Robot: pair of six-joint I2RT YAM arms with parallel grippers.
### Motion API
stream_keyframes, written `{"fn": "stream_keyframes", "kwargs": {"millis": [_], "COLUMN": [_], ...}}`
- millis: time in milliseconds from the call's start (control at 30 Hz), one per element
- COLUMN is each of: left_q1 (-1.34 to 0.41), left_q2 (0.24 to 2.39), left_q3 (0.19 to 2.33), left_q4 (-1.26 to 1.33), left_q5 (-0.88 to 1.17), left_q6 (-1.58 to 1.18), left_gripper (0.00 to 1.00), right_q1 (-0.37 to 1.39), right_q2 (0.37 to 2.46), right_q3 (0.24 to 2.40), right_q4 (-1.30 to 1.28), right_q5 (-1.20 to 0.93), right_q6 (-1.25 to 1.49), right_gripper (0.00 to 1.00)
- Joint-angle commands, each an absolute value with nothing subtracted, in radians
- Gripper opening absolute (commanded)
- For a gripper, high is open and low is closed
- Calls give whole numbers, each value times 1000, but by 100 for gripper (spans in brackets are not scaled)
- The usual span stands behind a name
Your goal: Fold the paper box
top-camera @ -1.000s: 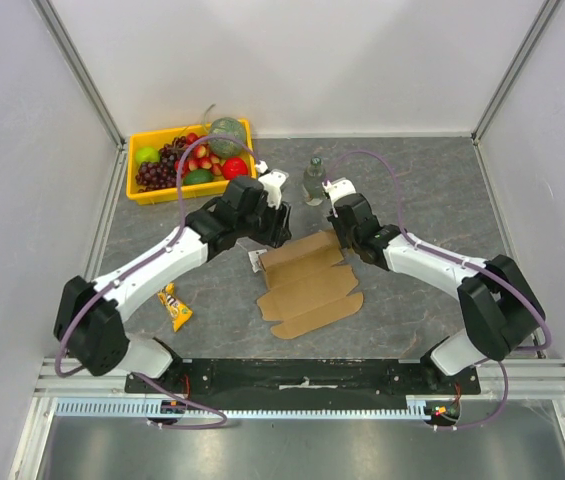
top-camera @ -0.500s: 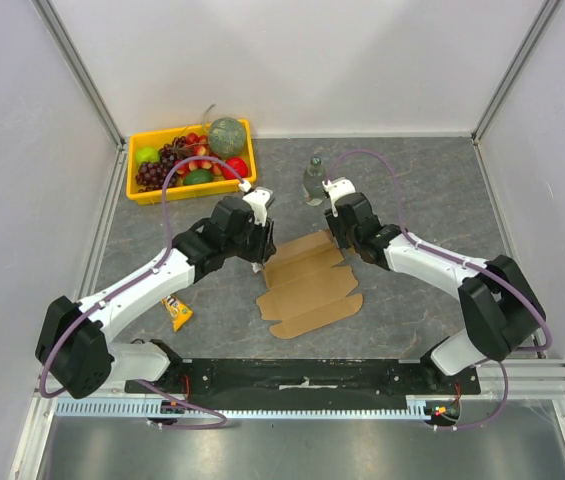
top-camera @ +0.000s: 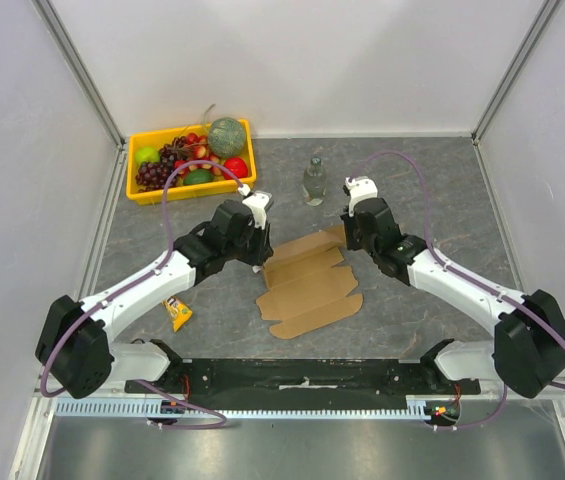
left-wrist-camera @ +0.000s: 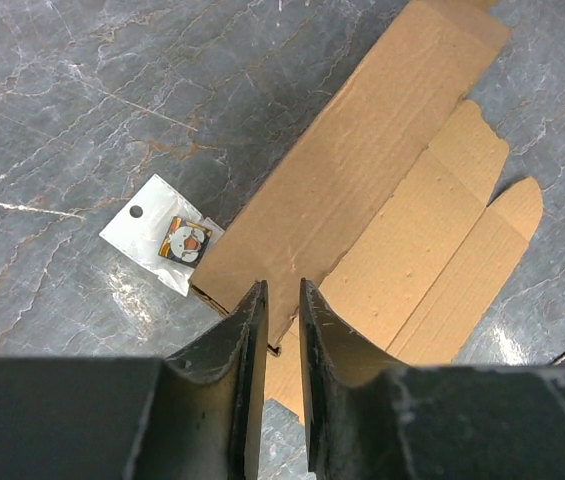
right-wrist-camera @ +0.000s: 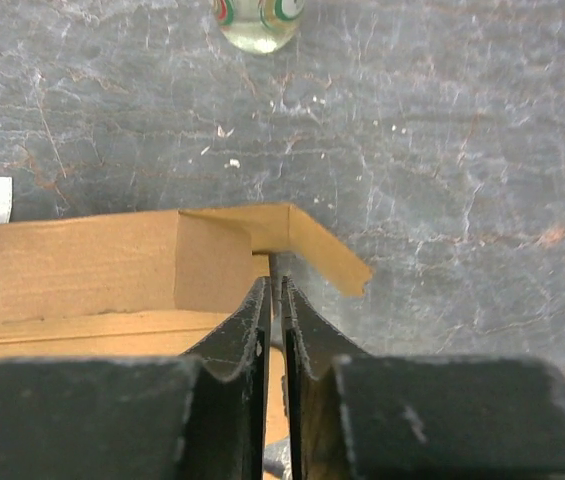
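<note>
Folding barely begun: paper box (top-camera: 309,283) mostly flat, left tool (left-wrist-camera: 277,290) and right tool (right-wrist-camera: 274,285) nearly closed at its edges, grip unclear.

The left arm (top-camera: 140,283) and the right arm (top-camera: 462,290) each have smooth white link shells between bulky black joint housings, a thin purple cable (top-camera: 166,210) looping alongside, and dark, scuffed, wedge-shaped fingers (left-wrist-camera: 232,350), and both stand on a black base plate (top-camera: 302,373).
</note>
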State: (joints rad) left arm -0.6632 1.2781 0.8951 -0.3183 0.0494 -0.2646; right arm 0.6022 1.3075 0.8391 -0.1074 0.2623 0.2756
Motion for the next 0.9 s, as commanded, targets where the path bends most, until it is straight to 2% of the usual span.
{"fn": "stream_keyframes", "kwargs": {"millis": [0, 533, 867], "left_q1": [-670, -690, -698], "left_q2": [1270, 1285, 1296], "left_q3": [887, 859, 831], "left_q4": [-276, -275, -265], "left_q5": [69, 78, 77], "left_q6": [-298, -313, -325], "left_gripper": [24, 19, 17], "right_q1": [592, 560, 499], "right_q2": [1276, 1376, 1437], "right_q3": [804, 770, 744], "right_q4": [-107, -104, -68], "right_q5": [227, 209, 150], "right_q6": [373, 466, 514], "right_gripper": [13, 0, 0]}}
